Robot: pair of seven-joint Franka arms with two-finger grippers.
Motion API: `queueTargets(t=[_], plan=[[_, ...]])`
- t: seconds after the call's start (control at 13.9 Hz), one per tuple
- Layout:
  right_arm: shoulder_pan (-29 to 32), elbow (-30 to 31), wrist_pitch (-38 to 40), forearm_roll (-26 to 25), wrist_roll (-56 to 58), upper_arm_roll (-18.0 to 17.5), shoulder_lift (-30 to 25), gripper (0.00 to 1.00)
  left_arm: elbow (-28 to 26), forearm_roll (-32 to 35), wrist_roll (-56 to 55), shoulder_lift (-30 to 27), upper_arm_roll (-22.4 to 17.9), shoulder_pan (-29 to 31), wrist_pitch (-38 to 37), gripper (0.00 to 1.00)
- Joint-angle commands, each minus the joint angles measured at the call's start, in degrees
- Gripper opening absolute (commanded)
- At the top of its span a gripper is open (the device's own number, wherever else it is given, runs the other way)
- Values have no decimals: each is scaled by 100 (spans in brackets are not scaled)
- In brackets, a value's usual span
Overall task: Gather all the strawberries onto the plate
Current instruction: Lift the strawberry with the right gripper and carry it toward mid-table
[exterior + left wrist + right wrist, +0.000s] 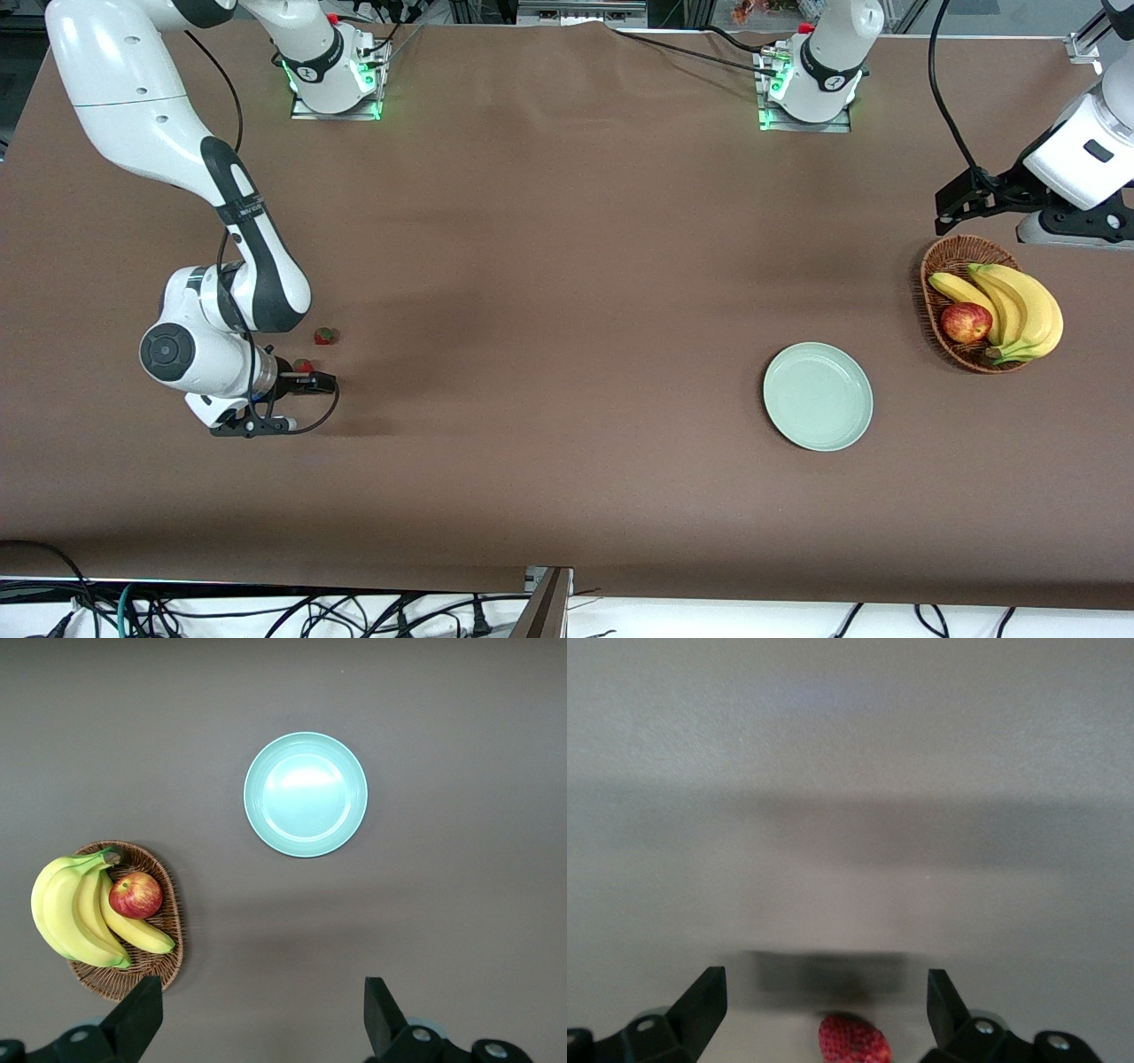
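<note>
The round, shallow, pale mint-green plate [818, 396] lies nearest the front camera and is bare; no berry is in it, so none of the collecting is done as far as the pictures show.

The right gripper [266, 424] is low over the brown table [567, 266] at the right arm's end, jaws spread wide and holding nothing. In the right wrist view a small red strawberry with a pitted skin [852, 1041] sits on the cloth between the two black fingers [700, 1005], roughly midway and touching neither. The front view shows what is probably that same berry [304, 365] just beside the gripper body, partly hidden by it, and a second small red strawberry with a green cap [326, 335] close by, outside the jaws and farther from the front camera. A third berry is not to be seen in any view; it may be hidden under the arm.

The left gripper [266, 1019] waits high over the table, its jaws also spread and empty. The plate [306, 795] lies out ahead of its open jaws, and off to one side of them is the brown woven wicker basket [948, 266] with its yellow bananas [1019, 306] and the red-yellow apple [966, 322].

My reading: the first pick is only being set up. Closing on the berry, lifting it and carrying it well across the table to the plate all remain, then the same for the others.
</note>
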State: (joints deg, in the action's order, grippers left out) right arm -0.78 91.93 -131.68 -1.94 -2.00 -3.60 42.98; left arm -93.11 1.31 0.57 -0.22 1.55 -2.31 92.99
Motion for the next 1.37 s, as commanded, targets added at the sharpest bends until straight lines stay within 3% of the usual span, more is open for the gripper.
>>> queueTargets(t=[0.0,0.36,0.43,0.5,0.58,0.72,0.79,1.01,1.29], plan=[[60,255,-42,-26,269,-27,-149,100,205,1,75,92,-49,-24,-150,100],[69,300,450,-26,402,35,-272,100,214,1,75,92,-49,-24,-159,100],[69,300,494,-26,402,35,-281,96,214,1,75,92,-49,-24,-159,100],[60,300,503,-26,411,35,-281,63,214,1,75,92,-49,-24,-159,100],[60,282,503,-26,411,35,-281,43,214,1,75,92,-49,-24,-167,100],[60,282,503,-26,428,35,-264,19,214,1,75,92,-49,-24,-167,100],[60,282,503,-26,429,35,-255,18,214,1,75,92,-49,-24,-167,100],[60,160,503,-17,464,35,-255,1,214,1,75,92,-49,-24,-167,100],[-333,-709,1222,70,359,-27,-211,0,214,1,75,92,-49,-24,-194,100]])
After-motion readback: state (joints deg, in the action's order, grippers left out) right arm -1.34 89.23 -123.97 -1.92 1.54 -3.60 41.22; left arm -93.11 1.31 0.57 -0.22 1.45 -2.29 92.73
